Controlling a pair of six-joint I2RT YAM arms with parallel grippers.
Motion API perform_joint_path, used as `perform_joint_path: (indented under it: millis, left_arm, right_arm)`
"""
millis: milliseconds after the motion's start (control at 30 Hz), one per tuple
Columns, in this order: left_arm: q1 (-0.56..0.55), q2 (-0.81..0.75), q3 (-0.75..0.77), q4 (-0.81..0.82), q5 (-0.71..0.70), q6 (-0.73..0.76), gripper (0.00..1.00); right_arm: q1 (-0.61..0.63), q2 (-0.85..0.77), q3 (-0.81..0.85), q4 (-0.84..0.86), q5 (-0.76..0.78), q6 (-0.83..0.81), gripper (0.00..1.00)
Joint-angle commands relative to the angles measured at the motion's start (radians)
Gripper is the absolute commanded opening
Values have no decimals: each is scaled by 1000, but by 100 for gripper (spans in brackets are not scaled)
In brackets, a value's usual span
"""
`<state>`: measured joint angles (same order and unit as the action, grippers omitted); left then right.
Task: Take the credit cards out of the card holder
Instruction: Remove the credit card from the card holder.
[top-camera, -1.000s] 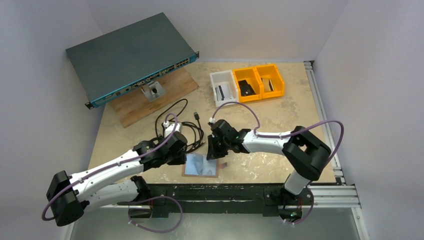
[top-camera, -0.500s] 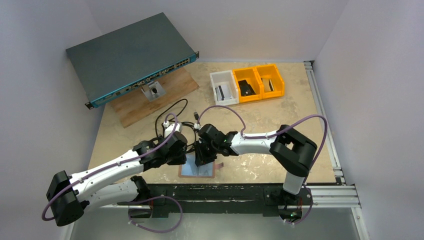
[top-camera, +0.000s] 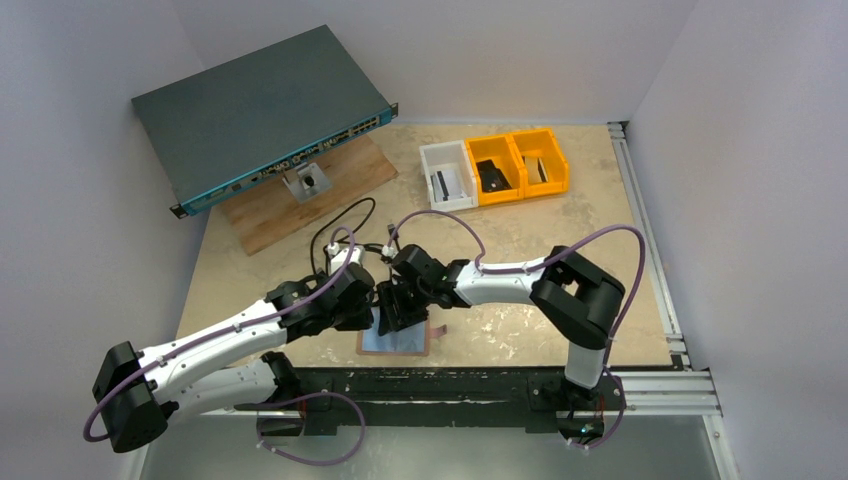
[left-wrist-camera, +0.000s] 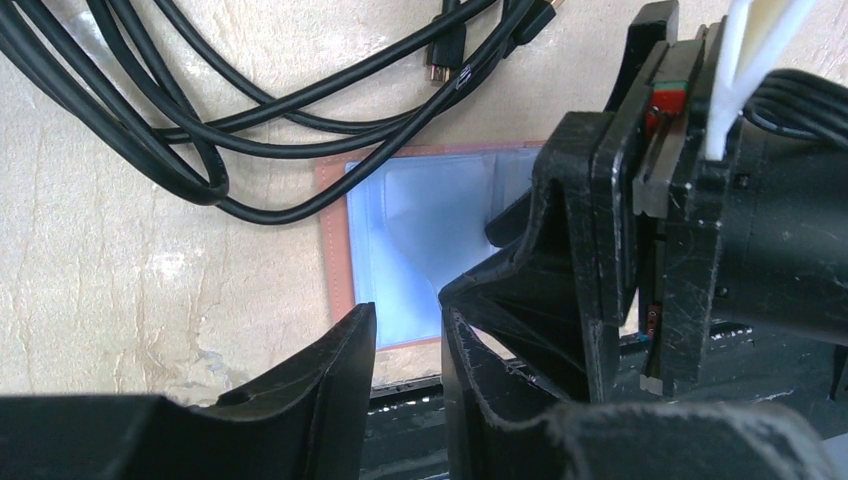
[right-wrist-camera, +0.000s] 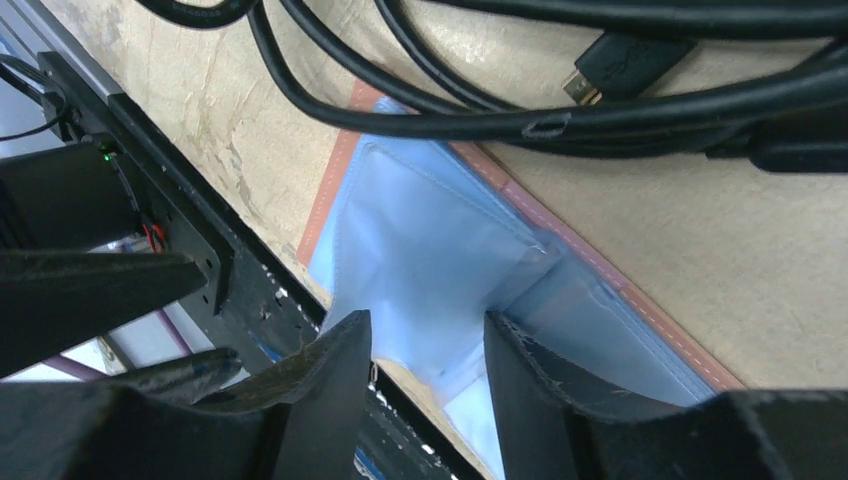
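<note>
- Top external: small leather bifold card holder (top-camera: 393, 340), pink-brown rim, clear pockets up, lies open flat at the near table edge, directly under both grippers.
- Left gripper (top-camera: 372, 312) sits at the holder's left edge. Right gripper (top-camera: 400, 318) is right beside it, over the holder's middle.
- Left wrist: left gripper (left-wrist-camera: 405, 350) jaws stand narrow with a small gap, nothing visible between them. The holder's (left-wrist-camera: 400, 230) bluish clear pocket lies just ahead of the tips, the right gripper's black body (left-wrist-camera: 600, 220) pressing in from the right over the pocket.
- Right wrist: right gripper (right-wrist-camera: 428, 350) jaws apart, tips down on or just above the holder's clear pocket (right-wrist-camera: 430, 240); contact unclear. Nothing gripped.
- No credit card clearly distinguishable in the pockets; a paler patch shows below the right finger (right-wrist-camera: 540, 385), can't tell what.
- Tangle of black cables (right-wrist-camera: 560, 110) lies just beyond the holder's far rim, ahead of both grippers; one USB plug (right-wrist-camera: 620, 60) visible.
- Beige stone-pattern table (top-camera: 540, 240) carries everything.
</note>
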<state>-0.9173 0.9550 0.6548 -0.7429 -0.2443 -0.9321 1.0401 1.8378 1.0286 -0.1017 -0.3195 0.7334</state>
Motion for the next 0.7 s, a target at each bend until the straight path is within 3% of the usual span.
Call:
perform_joint_path:
  millis: [0,267,667]
  left_arm:
    - [4,-23,26,13,19,-5,29]
    - [5,-27,-10,95,91,-31,26]
    - [5,118,-82,324,166,-72,18]
  right_arm:
    - [3,70,19,-35,49,-19,45]
    - [0,-3,-31,-20,82,20,58]
    - [-53,-238,-173,56,128,95,53]
